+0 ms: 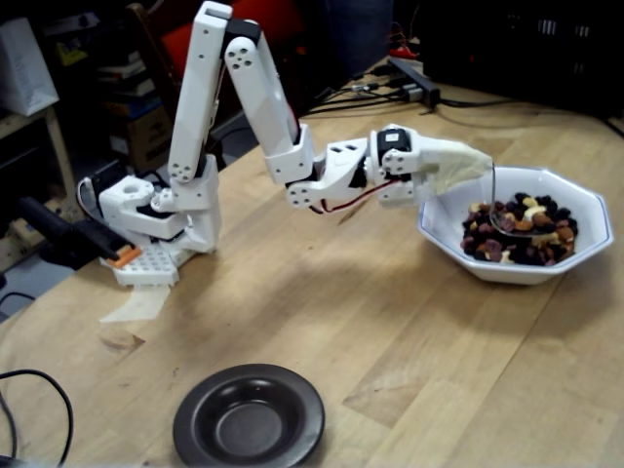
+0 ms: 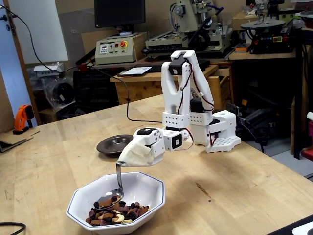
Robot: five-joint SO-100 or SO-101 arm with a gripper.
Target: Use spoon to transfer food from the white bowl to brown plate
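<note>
Below the hand (image 2: 128, 159), spoon (image 2: 117, 183) hanging into white bowl (image 2: 149, 188), over food (image 2: 120, 214)

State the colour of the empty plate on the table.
The brown plate is dark brown, nearly black and glossy, clearest in this fixed view.

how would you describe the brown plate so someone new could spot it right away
Start at the white robot arm on the wooden table, then look toward the table's near edge in that fixed view. There sits the brown plate: small, round, glossy, nearly black and empty, unlike the larger white bowl full of food.
</note>
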